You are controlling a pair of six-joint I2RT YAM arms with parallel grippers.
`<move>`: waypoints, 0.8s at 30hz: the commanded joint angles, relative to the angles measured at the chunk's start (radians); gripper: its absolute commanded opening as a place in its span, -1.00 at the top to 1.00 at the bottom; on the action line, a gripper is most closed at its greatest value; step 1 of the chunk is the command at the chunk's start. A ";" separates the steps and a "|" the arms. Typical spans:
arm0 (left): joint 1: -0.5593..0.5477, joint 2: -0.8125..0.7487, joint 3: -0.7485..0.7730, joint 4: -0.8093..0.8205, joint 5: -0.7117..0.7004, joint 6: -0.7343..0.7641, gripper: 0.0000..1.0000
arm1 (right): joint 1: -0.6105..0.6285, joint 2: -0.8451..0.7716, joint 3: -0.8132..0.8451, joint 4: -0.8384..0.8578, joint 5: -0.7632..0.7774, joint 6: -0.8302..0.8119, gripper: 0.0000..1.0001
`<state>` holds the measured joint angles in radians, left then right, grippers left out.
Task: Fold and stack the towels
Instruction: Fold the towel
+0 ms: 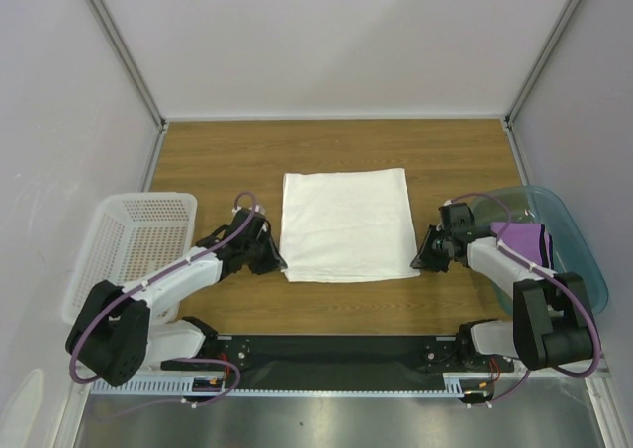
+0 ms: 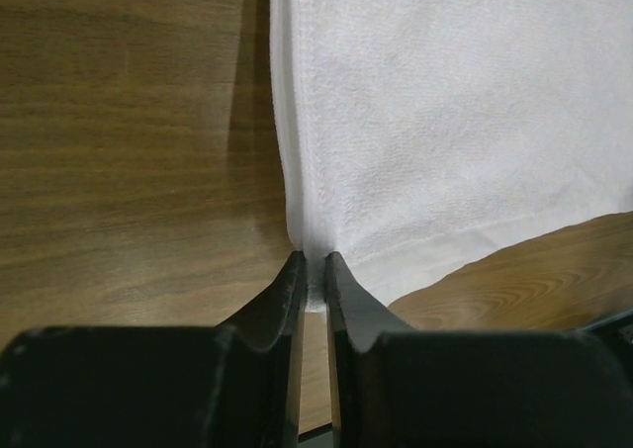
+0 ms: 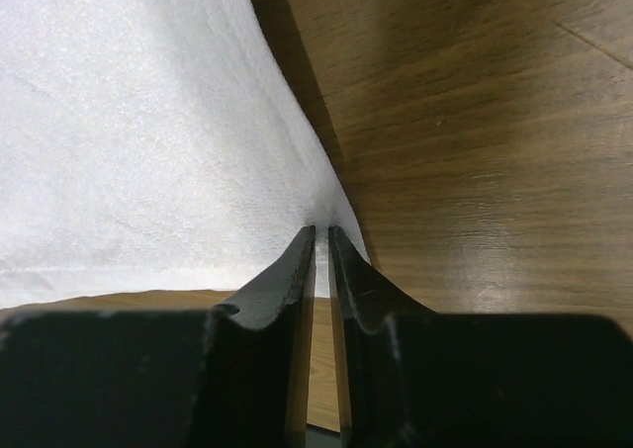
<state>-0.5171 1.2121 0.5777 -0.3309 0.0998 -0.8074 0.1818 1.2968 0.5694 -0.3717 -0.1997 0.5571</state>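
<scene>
Where fingers point(image 2: 282, 308) pinch, white towel point(image 1: 346, 224) corners seemingly hidden.

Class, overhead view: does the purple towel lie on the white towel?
No: the purple towel lies in the teal bin, apart from the white towel.

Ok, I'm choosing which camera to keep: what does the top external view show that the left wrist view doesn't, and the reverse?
Only top external: the basket, the bin with a purple towel, and the right tool at the near right corner of the white towel. Only left wrist: cloth pinched between the fingers of the left tool. Both: the white towel, the table, and the left tool at the towel's near left corner.
</scene>
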 commanded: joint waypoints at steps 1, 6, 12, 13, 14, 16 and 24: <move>-0.009 0.006 0.025 -0.039 -0.035 0.011 0.70 | 0.007 0.021 -0.008 0.008 0.011 -0.008 0.68; -0.018 0.012 0.028 -0.010 -0.003 0.008 0.49 | 0.010 0.029 -0.009 0.011 0.013 -0.008 0.70; -0.041 -0.034 0.004 0.027 0.014 0.010 0.05 | 0.010 0.035 -0.011 0.008 0.014 -0.013 0.69; -0.043 -0.039 -0.002 0.029 0.011 0.005 0.06 | 0.011 0.035 -0.013 0.010 0.014 -0.013 0.69; -0.043 -0.043 -0.010 0.032 0.008 0.001 0.13 | 0.010 0.036 -0.014 0.011 0.013 -0.014 0.69; -0.043 -0.048 -0.030 0.049 0.005 -0.010 0.21 | 0.012 0.042 -0.016 0.014 0.008 -0.014 0.69; -0.043 -0.023 -0.064 0.038 -0.025 -0.067 0.14 | 0.012 0.044 -0.009 0.010 0.005 -0.022 0.70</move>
<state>-0.5541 1.1904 0.5304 -0.3084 0.0963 -0.8268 0.1825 1.3128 0.5697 -0.3523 -0.2192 0.5564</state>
